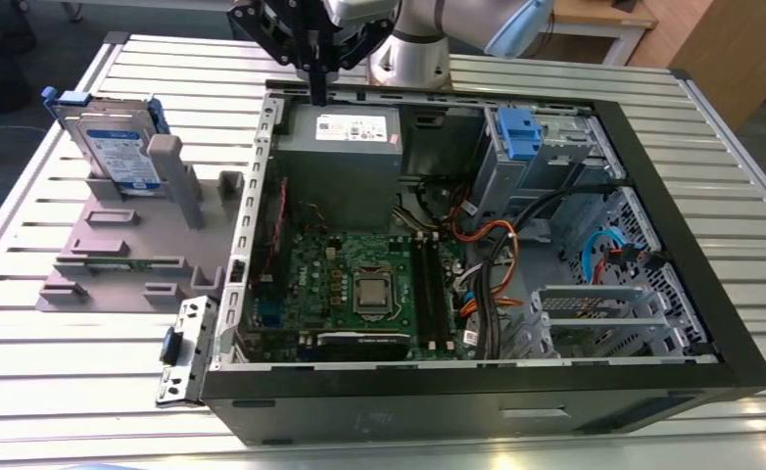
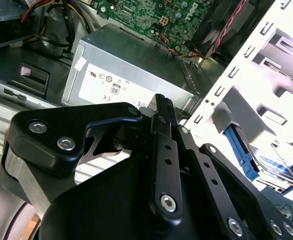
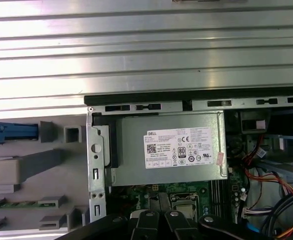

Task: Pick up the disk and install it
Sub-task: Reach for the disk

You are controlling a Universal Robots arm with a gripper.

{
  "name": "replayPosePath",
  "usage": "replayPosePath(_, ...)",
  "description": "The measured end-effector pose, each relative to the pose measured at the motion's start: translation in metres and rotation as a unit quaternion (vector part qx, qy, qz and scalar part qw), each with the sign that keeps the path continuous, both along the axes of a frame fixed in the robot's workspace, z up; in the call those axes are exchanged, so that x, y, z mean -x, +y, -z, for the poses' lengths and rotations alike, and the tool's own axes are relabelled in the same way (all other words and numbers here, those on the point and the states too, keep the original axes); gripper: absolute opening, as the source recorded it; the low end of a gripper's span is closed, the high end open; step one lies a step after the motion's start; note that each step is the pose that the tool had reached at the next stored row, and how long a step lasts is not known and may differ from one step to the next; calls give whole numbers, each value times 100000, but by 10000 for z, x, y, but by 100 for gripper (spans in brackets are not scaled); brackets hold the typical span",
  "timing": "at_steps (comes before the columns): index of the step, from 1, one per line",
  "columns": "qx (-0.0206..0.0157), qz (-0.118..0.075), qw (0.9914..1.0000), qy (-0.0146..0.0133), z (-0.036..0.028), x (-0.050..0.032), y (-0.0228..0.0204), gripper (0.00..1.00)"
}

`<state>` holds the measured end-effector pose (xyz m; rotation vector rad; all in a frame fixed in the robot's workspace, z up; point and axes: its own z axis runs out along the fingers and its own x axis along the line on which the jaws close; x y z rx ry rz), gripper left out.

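Start from the disk [image 1: 113, 147]: standing on edge in the grey stand [image 1: 121, 245], out on the slatted table [image 1: 43, 392] at the exterior view's left, just outside the computer case [image 1: 488, 401] and well apart from the gripper [image 1: 317, 96]. Not picked up yet, not even touched. Easy to spot thanks to the blue frame and the white-and-blue label. Now the arm end: hangs over the far wall of the case, right above the grey power supply box [image 1: 344, 137], pointing straight down. Looks pinched fully shut, going by the gripper [image 2: 160, 102] in the second wrist view, and holds nothing. So, calling this the reach-for-the-disk step, barely begun. To do that well: open wide out over bare table, well before getting near the blue frame. Come down from straight above, lined up with the disk's thin top edge, and close across the two flat faces, not on the plastic. Mind the grey post [image 1: 170, 176] of the stand just beside the disk, easy to clip on the way in. Get a firm, centred hold, then pull straight up out of the slot, no twisting, to avoid jamming. Guessing at the metal bay [image 1: 559, 147] with the blue latch [image 1: 516, 132], at the case's far corner toward the exterior view's right, as the disk's home. Looks tight in there, with loose cables [image 1: 488, 230] close by.
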<state>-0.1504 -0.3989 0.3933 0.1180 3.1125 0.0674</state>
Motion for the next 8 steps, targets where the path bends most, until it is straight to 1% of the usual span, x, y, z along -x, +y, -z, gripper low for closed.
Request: replayPosePath(8, -3, 3, 100000, -3, 0, 16, 0, 11)
